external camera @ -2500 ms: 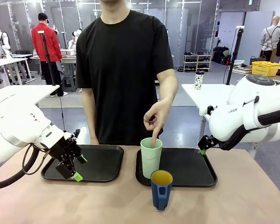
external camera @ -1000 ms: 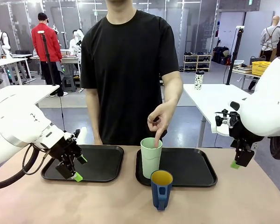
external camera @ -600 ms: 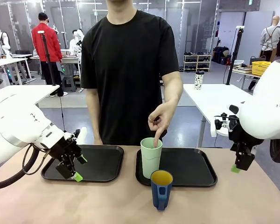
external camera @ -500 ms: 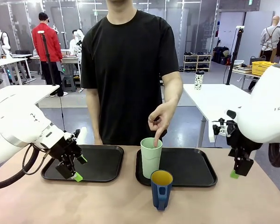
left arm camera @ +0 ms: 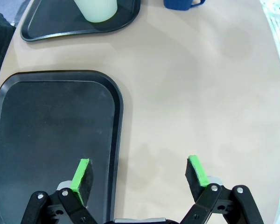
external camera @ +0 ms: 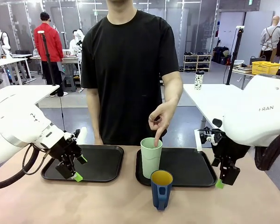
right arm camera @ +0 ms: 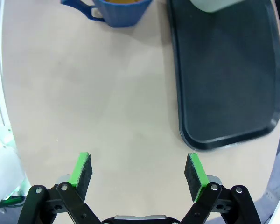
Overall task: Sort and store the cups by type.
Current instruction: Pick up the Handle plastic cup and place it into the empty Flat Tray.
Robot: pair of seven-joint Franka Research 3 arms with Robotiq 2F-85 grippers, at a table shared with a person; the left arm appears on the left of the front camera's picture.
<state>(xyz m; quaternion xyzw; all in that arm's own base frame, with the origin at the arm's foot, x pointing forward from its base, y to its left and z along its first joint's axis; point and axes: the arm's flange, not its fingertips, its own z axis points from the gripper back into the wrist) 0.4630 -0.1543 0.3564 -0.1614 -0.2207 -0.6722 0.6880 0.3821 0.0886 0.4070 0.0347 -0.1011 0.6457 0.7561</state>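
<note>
Gaping right pincer (external camera: 221, 181), blue mug (external camera: 161, 189) nearby, left pincer (external camera: 79, 168) open at tray (external camera: 102, 161) edge

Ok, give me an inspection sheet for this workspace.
Surface: tan table with two black trays; left tray bare.
Job's things: green tumbler upright on right tray, person's hand pointing into it; blue mug on the table before that tray.
Clutter: nothing seen.
Grippers: left gripper open, straddling the left tray's edge; right gripper open over the table beside the right tray.
Cables: black hose loops under the left arm.
Surroundings: spotted cup on a far table; person in red behind.
</note>
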